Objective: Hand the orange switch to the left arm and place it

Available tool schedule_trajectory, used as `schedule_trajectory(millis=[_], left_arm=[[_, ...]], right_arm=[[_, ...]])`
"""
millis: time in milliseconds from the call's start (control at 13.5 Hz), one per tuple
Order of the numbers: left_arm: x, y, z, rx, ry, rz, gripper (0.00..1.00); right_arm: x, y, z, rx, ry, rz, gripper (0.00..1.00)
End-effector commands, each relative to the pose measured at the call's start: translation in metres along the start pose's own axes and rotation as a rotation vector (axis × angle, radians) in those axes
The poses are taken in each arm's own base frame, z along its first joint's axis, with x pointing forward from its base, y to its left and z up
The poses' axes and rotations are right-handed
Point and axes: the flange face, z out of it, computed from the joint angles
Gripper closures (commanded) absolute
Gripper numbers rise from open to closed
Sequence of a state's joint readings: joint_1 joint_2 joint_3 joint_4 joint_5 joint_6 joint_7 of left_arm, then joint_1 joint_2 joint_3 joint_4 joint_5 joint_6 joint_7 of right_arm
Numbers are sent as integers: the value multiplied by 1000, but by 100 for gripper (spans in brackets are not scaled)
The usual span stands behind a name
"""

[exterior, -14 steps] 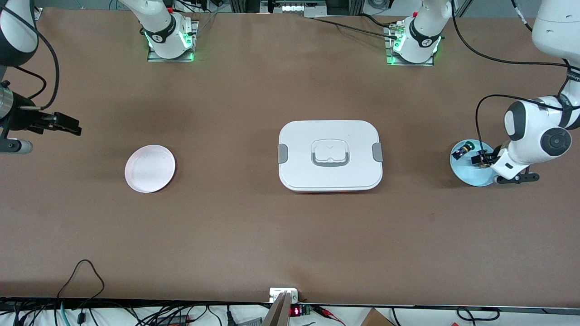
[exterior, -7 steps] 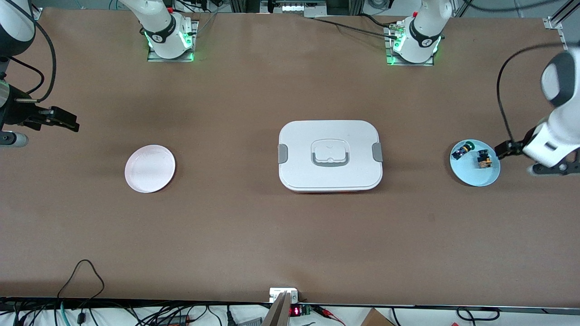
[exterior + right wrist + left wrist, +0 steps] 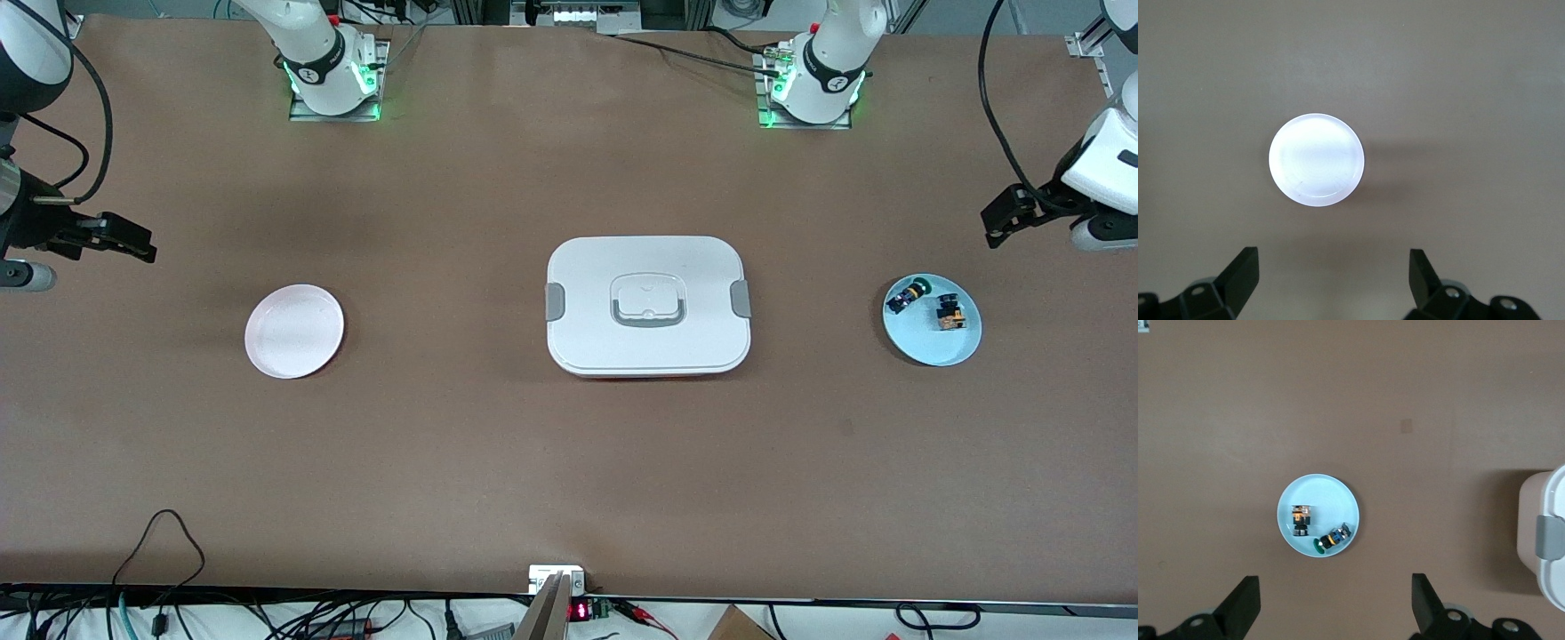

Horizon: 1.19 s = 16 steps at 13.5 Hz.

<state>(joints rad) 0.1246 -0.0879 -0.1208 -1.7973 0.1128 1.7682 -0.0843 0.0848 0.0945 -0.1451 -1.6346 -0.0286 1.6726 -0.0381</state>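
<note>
The wide brown bench (image 3: 444, 444) looks matt, like paper or fibreboard. At frame centre, the white rounded-rectangular plastic box (image 3: 648, 347) has a smooth satin lid. The round pale-blue plate (image 3: 933, 351) and round white plate (image 3: 294, 331) look smooth, faintly glossy.

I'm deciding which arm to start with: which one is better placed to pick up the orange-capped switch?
Left. The tiny orange-capped switch lies on the round light-blue plate at the left arm's end; the open left gripper hangs high above the table.
</note>
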Motion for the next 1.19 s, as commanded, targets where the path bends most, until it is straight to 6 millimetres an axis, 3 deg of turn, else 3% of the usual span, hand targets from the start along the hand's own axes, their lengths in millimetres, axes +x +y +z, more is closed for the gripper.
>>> schedule_trajectory(millis=[0, 593, 1111], left_arm=[[1, 1, -19, -60, -34, -35, 0], [0, 27, -31, -117, -77, -5, 0], [4, 26, -38, -118, -61, -27, 0]], right_arm=[[-7, -3, -3, 7, 9, 12, 0], [-7, -4, -3, 7, 9, 11, 0], [-7, -5, -2, 7, 8, 9, 0]])
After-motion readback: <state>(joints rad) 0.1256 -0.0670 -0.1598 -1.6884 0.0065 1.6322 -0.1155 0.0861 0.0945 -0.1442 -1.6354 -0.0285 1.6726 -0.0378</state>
